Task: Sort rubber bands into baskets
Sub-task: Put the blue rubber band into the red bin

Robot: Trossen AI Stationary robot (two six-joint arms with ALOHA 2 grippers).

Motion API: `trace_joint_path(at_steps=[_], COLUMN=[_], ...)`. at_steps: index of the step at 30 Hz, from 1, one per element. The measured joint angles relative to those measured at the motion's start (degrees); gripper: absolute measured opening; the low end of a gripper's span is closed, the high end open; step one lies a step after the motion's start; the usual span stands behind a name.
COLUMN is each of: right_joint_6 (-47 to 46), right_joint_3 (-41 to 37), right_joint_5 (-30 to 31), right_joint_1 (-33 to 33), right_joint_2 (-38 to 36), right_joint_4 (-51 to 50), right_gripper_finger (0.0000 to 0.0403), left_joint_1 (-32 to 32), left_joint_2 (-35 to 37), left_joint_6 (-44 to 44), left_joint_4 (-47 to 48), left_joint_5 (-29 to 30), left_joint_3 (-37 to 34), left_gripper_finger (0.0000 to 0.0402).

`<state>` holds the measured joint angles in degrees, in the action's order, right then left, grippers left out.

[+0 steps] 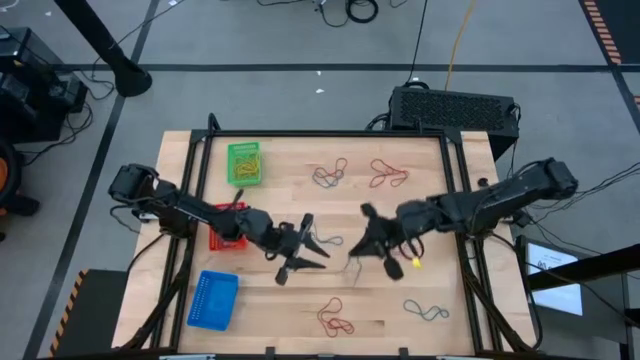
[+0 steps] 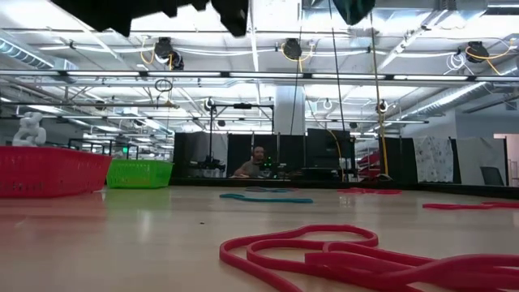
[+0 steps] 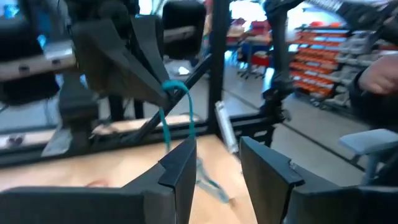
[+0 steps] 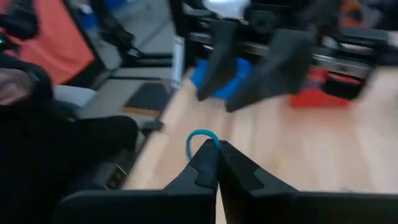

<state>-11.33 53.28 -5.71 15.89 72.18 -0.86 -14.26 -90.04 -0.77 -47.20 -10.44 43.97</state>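
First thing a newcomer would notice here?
Both arms meet over the table's middle: the right gripper is shut on a teal rubber band, its loop showing above the fingertips, while the left gripper faces it, open. Then the colours: the green basket at the far left, the blue basket near left.

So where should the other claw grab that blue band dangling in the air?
Probably the slack loop hanging below the right gripper, whose shut fingers pinch the blue rubber band. The left gripper, open and facing it, could come in level, one finger on each side of the hanging strands.
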Motion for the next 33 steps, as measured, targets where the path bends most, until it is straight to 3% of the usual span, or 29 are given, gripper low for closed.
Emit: trace_joint_path(at_steps=[11,21,33], right_joint_6=[1.57,1.68,1.53], right_joint_3=[0.0,0.0,0.0], right_joint_5=[0.24,8.24,12.19], right_joint_1=[4.47,4.47,4.4], right_joint_2=[12.44,13.68,13.6], right_joint_4=[19.31,19.55,17.79], right_gripper_finger=[0.0,0.0,0.0], left_joint_1=[-4.33,-4.55,-4.42], left_joint_2=[-4.2,-8.32,-8.26], left_joint_6=[-1.47,-4.84,-4.84], left_joint_4=[-5.53,-5.84,-5.81], left_joint_5=[1.71,9.48,11.02], left_joint_3=[0.07,0.07,0.07], left_gripper_finger=[0.013,0.013,0.013])
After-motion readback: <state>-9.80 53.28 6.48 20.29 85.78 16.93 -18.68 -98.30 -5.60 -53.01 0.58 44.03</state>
